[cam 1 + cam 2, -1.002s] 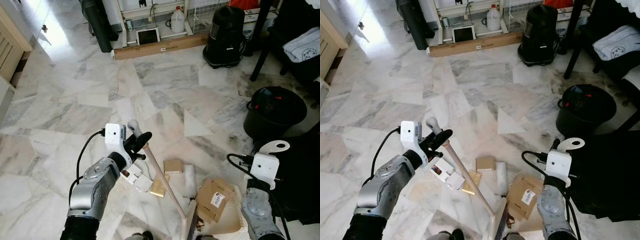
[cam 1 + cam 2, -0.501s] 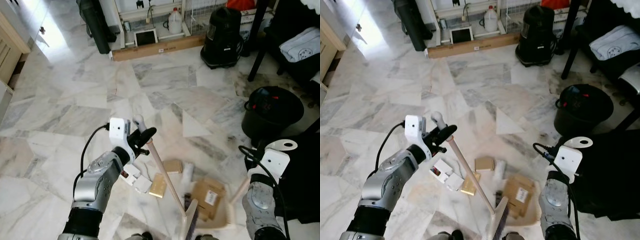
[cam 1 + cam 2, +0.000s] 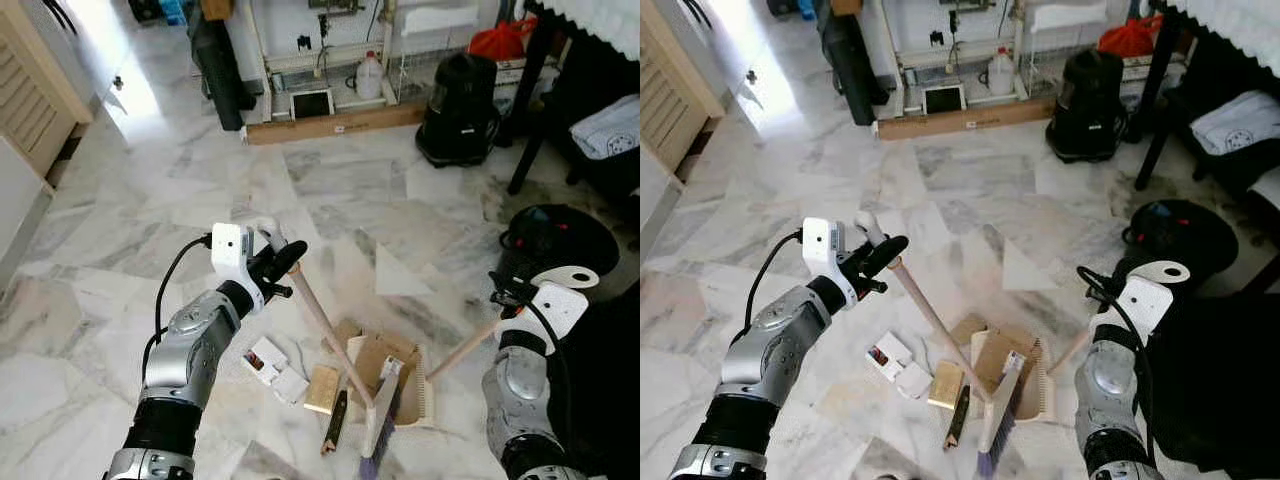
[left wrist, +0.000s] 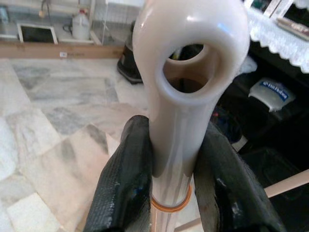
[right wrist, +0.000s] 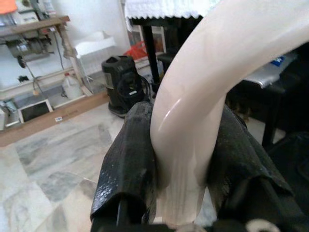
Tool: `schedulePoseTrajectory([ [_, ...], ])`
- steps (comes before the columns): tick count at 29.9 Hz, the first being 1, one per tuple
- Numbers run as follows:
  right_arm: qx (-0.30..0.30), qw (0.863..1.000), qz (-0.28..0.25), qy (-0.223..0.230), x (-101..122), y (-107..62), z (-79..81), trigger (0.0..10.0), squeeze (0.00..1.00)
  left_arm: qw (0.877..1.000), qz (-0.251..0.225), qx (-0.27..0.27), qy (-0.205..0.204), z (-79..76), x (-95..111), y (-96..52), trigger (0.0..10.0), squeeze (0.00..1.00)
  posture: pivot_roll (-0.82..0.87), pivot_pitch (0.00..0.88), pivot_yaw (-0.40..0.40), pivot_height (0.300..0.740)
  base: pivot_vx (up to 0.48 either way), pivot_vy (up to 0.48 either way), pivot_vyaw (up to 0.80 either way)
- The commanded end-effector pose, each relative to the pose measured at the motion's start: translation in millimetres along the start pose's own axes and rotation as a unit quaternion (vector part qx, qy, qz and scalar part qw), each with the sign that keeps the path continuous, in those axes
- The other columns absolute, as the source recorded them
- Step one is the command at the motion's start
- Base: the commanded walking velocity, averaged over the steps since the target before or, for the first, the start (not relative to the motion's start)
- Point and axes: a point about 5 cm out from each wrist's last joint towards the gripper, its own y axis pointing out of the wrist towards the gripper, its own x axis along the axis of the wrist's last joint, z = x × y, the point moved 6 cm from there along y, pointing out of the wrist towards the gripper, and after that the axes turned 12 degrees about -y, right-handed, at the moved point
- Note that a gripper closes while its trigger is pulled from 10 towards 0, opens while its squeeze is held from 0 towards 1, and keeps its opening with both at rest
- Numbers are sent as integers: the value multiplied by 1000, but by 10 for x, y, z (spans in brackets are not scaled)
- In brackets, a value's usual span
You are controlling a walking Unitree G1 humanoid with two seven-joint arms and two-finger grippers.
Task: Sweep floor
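My left gripper (image 3: 276,268) is shut on the cream cap (image 4: 188,72) at the top of the broom's wooden handle (image 3: 325,335), with its black fingers (image 4: 128,188) on both sides. The broom head (image 3: 380,425) rests on the floor against the beige dustpan (image 3: 418,388). Brown cardboard pieces (image 3: 372,355) lie on the pan. My right gripper (image 3: 510,298) is shut on the cream grip (image 5: 203,96) of the dustpan's wooden handle (image 3: 462,350). A white box (image 3: 265,360), a gold box (image 3: 322,388) and a dark stick (image 3: 335,425) lie on the marble to the left of the pan.
A black bin (image 3: 565,235) stands to the right, close to my right arm. Further back are a black vacuum (image 3: 460,95), a dark table leg (image 3: 530,100) and a long cardboard box (image 3: 330,122). A wooden louvre door (image 3: 40,100) lines the left.
The view has tilted up. The broom head has swung in towards the dustpan, and the pan has slid left to meet it, with the cardboard pieces gathered on it.
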Motion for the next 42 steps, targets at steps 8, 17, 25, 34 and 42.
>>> schedulePoseTrajectory([
  [8,-4,999,-36,21,196,35,-32,10000,0,996,-83,35,19,78,284,2,10000,0,-53,0,73,740,0,0,0],
  [17,0,997,-63,37,373,43,-23,10000,0,993,-104,28,53,-31,355,-46,10000,0,-68,0,72,740,0,0,0],
  [25,-7,998,-57,37,372,49,-23,10000,0,988,-137,28,72,-74,640,-153,10000,0,-66,0,84,740,0,0,0],
  [34,-49,998,-31,18,232,69,-218,10000,0,987,-147,-6,67,-260,947,-242,10000,0,-48,0,90,740,0,0,0],
  [42,-39,998,-39,37,343,116,-138,10000,0,981,-162,45,98,-125,983,-237,10000,0,-58,0,86,740,0,0,0],
])
